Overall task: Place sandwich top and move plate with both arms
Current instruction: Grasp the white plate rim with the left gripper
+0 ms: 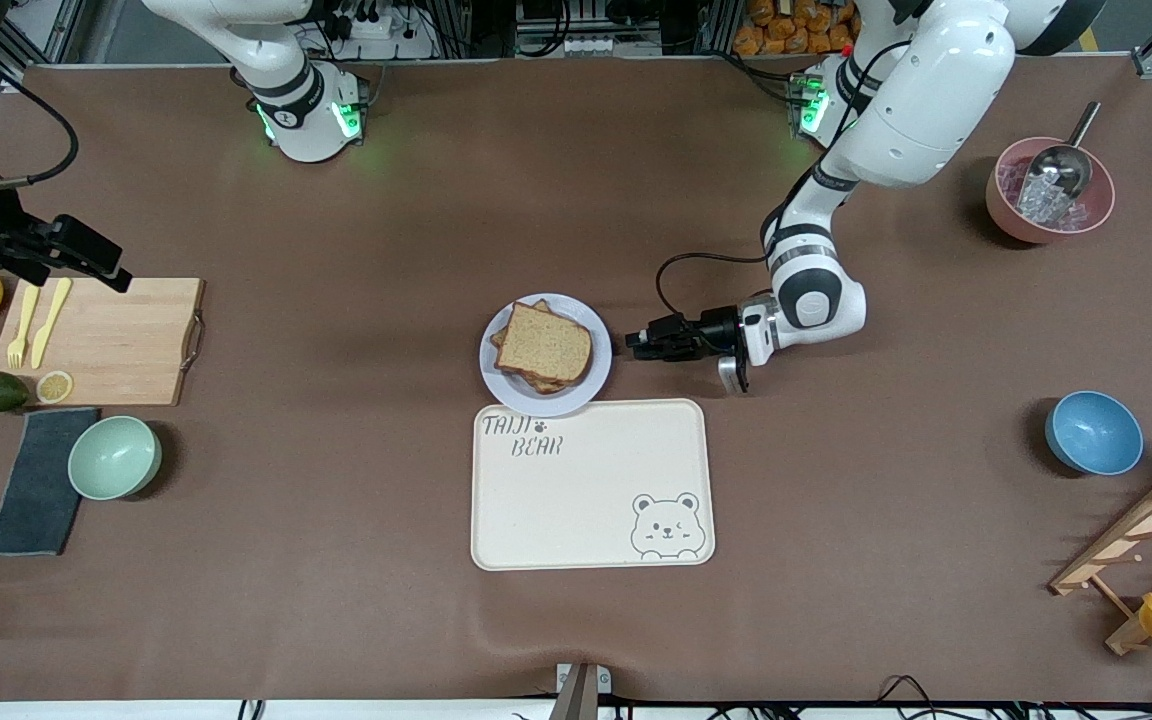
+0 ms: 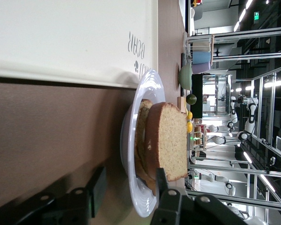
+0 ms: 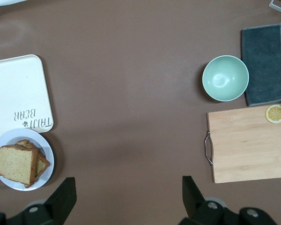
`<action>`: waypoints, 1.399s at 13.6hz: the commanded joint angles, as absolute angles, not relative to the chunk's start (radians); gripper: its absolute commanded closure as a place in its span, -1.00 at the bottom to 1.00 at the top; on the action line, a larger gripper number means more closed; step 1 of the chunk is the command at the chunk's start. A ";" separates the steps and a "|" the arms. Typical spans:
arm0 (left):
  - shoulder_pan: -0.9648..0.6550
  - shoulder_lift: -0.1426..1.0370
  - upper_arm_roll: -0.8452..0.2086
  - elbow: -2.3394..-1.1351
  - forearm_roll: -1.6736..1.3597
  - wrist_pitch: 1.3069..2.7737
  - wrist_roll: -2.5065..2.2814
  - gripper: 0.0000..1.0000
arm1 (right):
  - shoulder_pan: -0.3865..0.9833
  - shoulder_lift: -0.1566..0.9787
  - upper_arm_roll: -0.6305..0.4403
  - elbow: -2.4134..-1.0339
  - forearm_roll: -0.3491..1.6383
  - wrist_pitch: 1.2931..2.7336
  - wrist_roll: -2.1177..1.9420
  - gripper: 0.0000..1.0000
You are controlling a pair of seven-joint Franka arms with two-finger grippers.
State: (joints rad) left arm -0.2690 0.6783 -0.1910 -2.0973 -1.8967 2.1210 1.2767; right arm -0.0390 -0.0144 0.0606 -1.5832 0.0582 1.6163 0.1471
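The sandwich top (image 1: pixel 546 345), a tan bread slice with a darker crust, lies on other slices on the small pale plate (image 1: pixel 496 372) in the middle of the table. My left gripper (image 1: pixel 633 343) is low at the plate's rim on the left arm's side. In the left wrist view the gripper (image 2: pixel 129 177) is open, with the plate's rim (image 2: pixel 143 201) between its fingers and the sandwich top (image 2: pixel 168 140) just past one finger. My right gripper (image 3: pixel 126 197) is open and empty, held high over the table between the plate (image 3: pixel 47 157) and the cutting board.
A cream bear tray (image 1: pixel 591 485) lies just nearer the front camera than the plate. A cutting board (image 1: pixel 116 340), green bowl (image 1: pixel 114 457) and dark cloth (image 1: pixel 36 480) are at the right arm's end. A blue bowl (image 1: pixel 1093 432), pink bowl (image 1: pixel 1049 190) and wooden rack (image 1: pixel 1146 545) are at the left arm's end.
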 commanded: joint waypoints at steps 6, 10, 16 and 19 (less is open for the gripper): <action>-0.285 0.735 -0.201 -2.034 -1.948 2.123 1.307 0.14 | -0.044 0.002 0.061 -1.559 0.041 1.608 0.169 -1.00; -0.321 0.742 -0.198 -2.020 -2.000 2.128 1.308 0.18 | -0.044 0.003 0.061 -1.559 0.044 1.608 0.170 -1.00; -0.327 0.767 -0.198 -2.003 -1.999 2.129 1.313 0.33 | -0.046 0.003 0.061 -1.557 0.044 1.608 0.170 -1.00; -0.330 0.788 -0.198 -1.988 -2.002 2.128 1.345 0.42 | -0.046 0.003 0.061 -1.559 0.044 1.606 0.170 -1.00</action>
State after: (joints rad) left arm -0.3189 0.7437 -0.1969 -2.0226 -1.9687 2.1224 1.2984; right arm -0.0406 -0.0100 0.0548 -1.5826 0.0581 1.6163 0.1512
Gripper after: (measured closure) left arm 0.674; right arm 0.000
